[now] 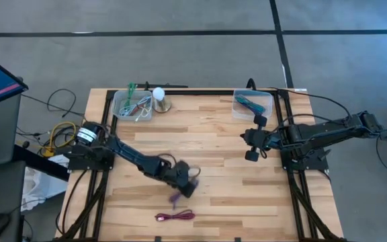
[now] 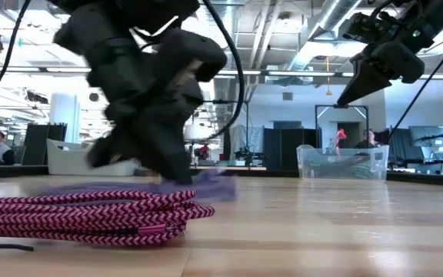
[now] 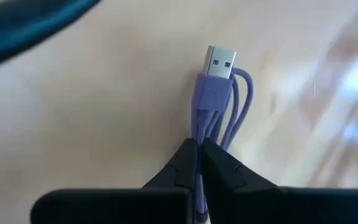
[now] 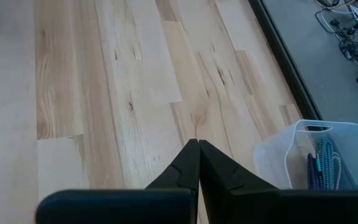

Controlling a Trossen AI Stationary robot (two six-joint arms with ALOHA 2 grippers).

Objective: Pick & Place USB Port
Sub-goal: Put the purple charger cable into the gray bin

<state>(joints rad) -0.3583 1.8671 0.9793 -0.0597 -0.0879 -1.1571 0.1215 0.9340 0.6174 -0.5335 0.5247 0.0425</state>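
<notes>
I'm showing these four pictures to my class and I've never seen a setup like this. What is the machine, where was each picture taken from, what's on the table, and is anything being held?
It is a robot with two dark arms at a wooden table. One picture looks straight down, one looks level across the tabletop, and two come from cameras on the arms' wrists.

The left gripper is shut on a purple cable with a metal plug, near the table's middle. The right gripper is shut, holds nothing and waits above the table's right side.

A pink cable lies coiled near the front edge. Two clear bins sit at the back: the left bin holds green and white cables, the right bin blue ones.
</notes>
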